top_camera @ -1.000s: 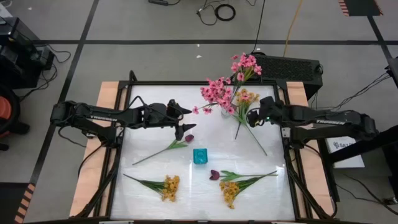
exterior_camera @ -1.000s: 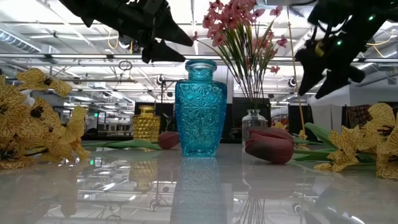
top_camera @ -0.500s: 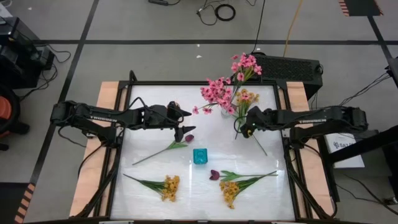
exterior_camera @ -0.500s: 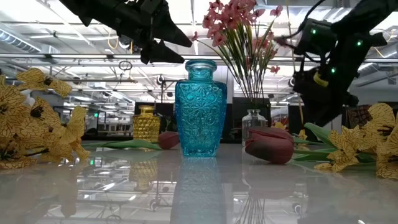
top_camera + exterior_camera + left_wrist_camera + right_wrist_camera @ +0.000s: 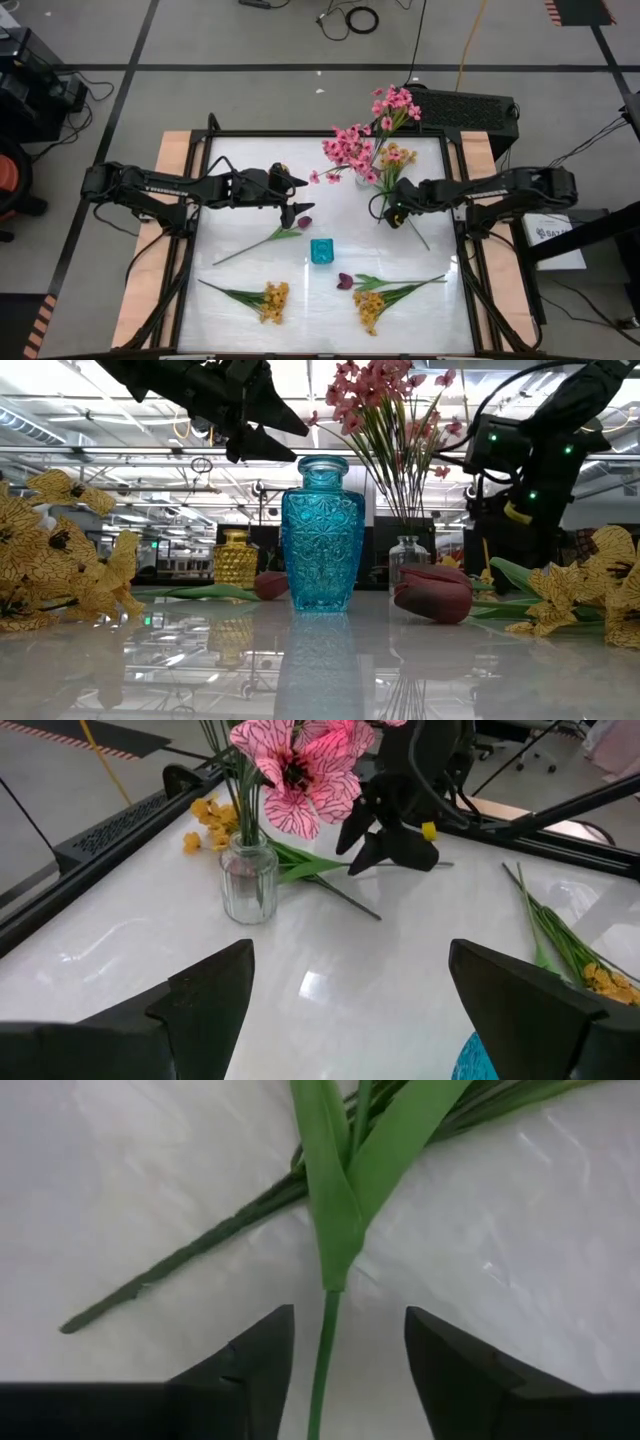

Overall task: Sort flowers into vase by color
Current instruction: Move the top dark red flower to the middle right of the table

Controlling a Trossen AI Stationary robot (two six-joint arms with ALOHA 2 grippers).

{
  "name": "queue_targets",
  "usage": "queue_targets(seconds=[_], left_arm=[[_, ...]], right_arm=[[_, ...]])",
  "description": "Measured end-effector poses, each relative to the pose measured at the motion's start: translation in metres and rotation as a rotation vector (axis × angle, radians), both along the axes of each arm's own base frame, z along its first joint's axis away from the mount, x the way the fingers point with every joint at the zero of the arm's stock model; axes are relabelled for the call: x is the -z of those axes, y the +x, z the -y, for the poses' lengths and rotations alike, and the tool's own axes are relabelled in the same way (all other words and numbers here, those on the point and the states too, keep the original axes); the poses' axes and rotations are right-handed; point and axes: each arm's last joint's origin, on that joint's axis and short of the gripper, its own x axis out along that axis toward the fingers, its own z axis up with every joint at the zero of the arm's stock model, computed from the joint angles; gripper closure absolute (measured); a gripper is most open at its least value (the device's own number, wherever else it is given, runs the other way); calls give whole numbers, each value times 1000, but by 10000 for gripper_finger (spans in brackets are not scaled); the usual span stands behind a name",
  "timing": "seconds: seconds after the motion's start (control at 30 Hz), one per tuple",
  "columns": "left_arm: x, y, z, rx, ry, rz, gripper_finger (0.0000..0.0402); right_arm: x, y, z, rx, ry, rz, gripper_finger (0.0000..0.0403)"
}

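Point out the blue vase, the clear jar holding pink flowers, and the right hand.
blue vase (image 5: 323,535), low view, middle of its body
clear jar (image 5: 249,880), left wrist view, glass wall
right hand (image 5: 345,1350), right wrist view, between its fingertips

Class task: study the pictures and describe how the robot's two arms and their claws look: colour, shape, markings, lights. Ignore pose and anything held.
Both arms are dark, slim and jointed, with pale lettering along their long links. The left claw ends in two black, wedge-shaped fingers. The right claw matches it, with a yellow patch near its fingers and small green lights glowing on its wrist.

bare tabletop (image 5: 240,215) left of blue vase (image 5: 321,251); pink flowers (image 5: 350,152) crowd the back.
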Motion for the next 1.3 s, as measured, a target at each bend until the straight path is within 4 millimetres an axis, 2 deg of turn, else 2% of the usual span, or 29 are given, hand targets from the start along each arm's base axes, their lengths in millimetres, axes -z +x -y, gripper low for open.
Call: queue_targets(seconds=[0.13, 0.37, 0.43, 0.67, 0.87, 1.07, 1.3], left_arm=[[0, 0, 0, 0, 1, -3, 61], [2, -1, 0, 1, 0, -17, 61], [2, -1, 0, 1, 1, -17, 61], [2, -1, 0, 1, 1, -21, 61], [2, -1, 0, 0, 1, -21, 61], [1, -1, 0, 1, 1, -16, 61], [0, 0, 0, 0, 0, -2, 61]], right_arm=[[1, -1, 0, -1, 2, -18, 265], [2, -3, -2, 55, 78, -10, 374], [2, -3, -4, 62, 102, -6, 394], [-9, -12, -14, 63, 156, 9, 397], [-21, -25, -36, 35, 244, 11, 399], [-25, -26, -67, -128, 405, 35, 399], [-30, -14, -96, -321, 439, 182, 399]])
